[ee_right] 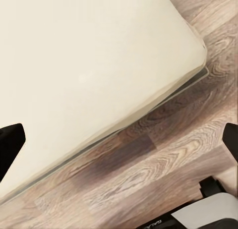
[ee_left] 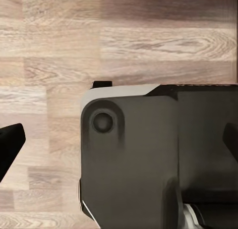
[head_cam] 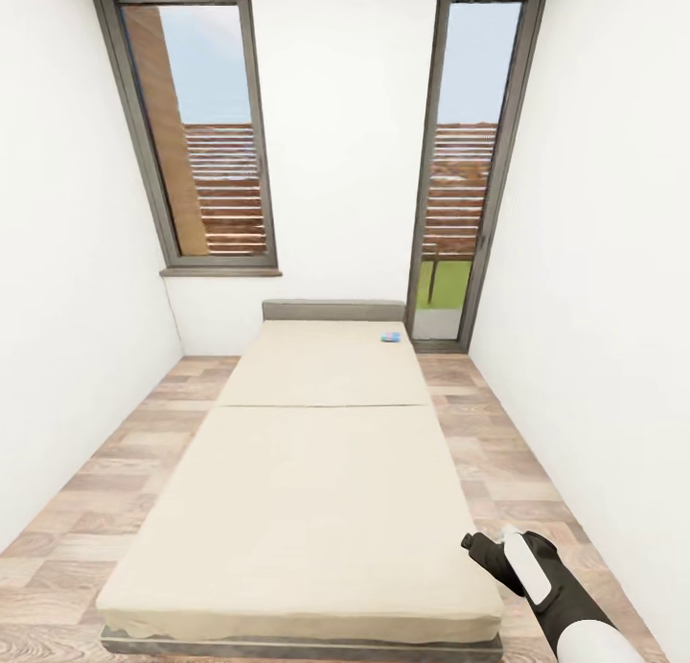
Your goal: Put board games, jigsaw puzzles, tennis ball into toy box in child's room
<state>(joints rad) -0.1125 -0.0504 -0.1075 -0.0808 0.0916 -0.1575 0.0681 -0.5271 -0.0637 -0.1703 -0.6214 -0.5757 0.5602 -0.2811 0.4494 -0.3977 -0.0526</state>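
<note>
Both tools spread apart and empty, right tool beside bed corner

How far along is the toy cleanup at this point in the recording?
Nothing shows as packed yet. The robot stands at the foot of the bed; one light blue board game lies near the headboard. The right end effector hangs empty beside the mattress. Left: reaching that game and carrying it off.

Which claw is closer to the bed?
Right. The right claw hangs by the bed's near corner. The left claw points down at the wood floor beside the robot.
</note>
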